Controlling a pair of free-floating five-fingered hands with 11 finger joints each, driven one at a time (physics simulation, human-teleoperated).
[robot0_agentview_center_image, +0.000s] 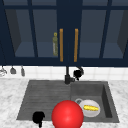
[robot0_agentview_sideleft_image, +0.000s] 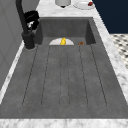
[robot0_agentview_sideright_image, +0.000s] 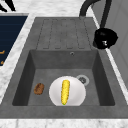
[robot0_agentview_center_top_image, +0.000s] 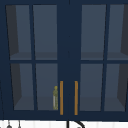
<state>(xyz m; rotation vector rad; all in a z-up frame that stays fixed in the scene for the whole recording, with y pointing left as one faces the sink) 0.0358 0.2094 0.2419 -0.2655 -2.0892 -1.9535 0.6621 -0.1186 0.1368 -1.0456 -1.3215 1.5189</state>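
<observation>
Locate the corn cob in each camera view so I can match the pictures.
Front view: the corn cob lies on the white plate in the basin, lower right.
Left side view: a yellow bit at the basin's far end, top centre.
Right side view: lengthwise on the plate, bottom centre.
Upper view: not in it.
Shared landmark: the black faucet, with the right hand beside it.

We are seeing a matt, stone-like grey sink (robot0_agentview_sideright_image: 62, 62), a veined marble-looking counter (robot0_agentview_center_image: 10, 95), a smooth white plate (robot0_agentview_sideright_image: 75, 96), and glass-paned cabinet doors (robot0_agentview_center_top_image: 45, 82).

Black faucet (robot0_agentview_center_image: 67, 75) (upright, behind the sink), right robot hand (robot0_agentview_center_image: 78, 73) at its spout
</observation>
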